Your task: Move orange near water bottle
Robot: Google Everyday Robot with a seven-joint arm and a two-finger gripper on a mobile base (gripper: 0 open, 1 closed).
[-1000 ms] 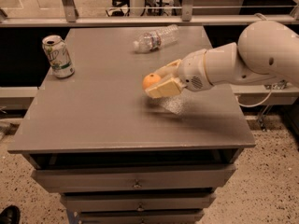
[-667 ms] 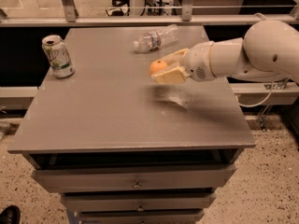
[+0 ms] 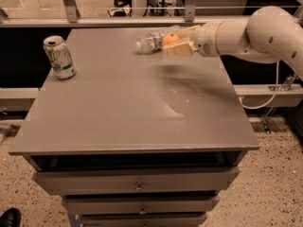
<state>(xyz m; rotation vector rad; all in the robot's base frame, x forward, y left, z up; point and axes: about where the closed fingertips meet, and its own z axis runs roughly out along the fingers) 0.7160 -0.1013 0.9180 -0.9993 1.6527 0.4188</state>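
Pinching the small round orange fruit between its two pale fingers, the white robot gripper is held above the flat grey tabletop toward 1 o'clock. The fruit is seen just beside the clear crinkled plastic water bottle, at its 3 o'clock; contact cannot be judged. The bottle is laid on its side near the table's 12 o'clock edge. A white-and-green soda can is stood upright at 10 o'clock, well apart. Open surface is spread from the middle to the 6 o'clock edge. The thick white arm is stretched in from 3 o'clock, roughly level.
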